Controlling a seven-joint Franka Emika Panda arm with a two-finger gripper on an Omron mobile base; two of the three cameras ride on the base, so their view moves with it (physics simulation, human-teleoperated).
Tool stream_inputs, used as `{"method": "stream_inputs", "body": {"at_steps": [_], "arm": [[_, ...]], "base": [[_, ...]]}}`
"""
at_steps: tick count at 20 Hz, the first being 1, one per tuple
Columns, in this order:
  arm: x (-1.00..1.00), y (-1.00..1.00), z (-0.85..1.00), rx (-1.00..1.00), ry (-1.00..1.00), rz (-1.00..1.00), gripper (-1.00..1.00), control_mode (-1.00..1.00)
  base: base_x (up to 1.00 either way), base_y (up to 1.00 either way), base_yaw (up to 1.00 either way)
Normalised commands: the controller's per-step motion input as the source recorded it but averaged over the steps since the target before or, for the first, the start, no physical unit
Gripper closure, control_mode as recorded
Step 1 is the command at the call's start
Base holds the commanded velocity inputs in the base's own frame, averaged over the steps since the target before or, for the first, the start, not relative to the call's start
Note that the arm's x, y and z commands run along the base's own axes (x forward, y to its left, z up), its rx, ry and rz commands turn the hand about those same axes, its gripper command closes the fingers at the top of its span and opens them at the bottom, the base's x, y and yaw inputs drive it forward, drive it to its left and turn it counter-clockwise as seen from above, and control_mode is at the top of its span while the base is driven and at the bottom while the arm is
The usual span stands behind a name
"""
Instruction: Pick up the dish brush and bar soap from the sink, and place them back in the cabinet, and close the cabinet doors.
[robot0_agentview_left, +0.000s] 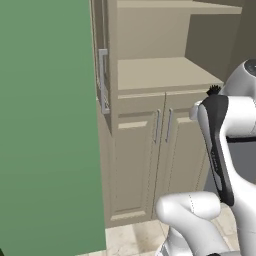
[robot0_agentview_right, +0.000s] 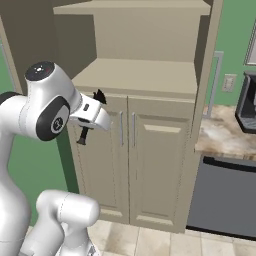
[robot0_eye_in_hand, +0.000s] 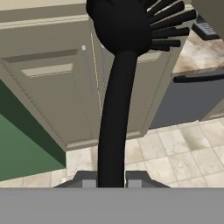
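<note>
Hand view alone: dish brush (robot0_eye_in_hand: 118, 87) handle between gripper (robot0_eye_in_hand: 110, 180) fingertips.

Green wall (robot0_agentview_left: 45, 125) looms large on the left. To the right of the tall unit, a dark dishwasher front (robot0_agentview_right: 225, 195) sits under a marbled beige countertop (robot0_agentview_right: 220, 135), a black coffee machine (robot0_agentview_right: 247, 107) on top, wall outlet (robot0_agentview_right: 229, 82) behind. Beige floor tiles (robot0_eye_in_hand: 175, 153) below.
</note>
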Motion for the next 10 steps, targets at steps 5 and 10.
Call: {"method": "stream_inputs", "body": {"at_steps": [5, 10], "arm": [[0.0, 0.0, 0.0, 0.0, 0.0, 0.0, 1.0, 1.0], [0.0, 0.0, 0.0, 0.0, 0.0, 0.0, 1.0, 1.0]], "base": [[0.01, -0.01, 0.0], [0.02, -0.23, 0.0]]}}
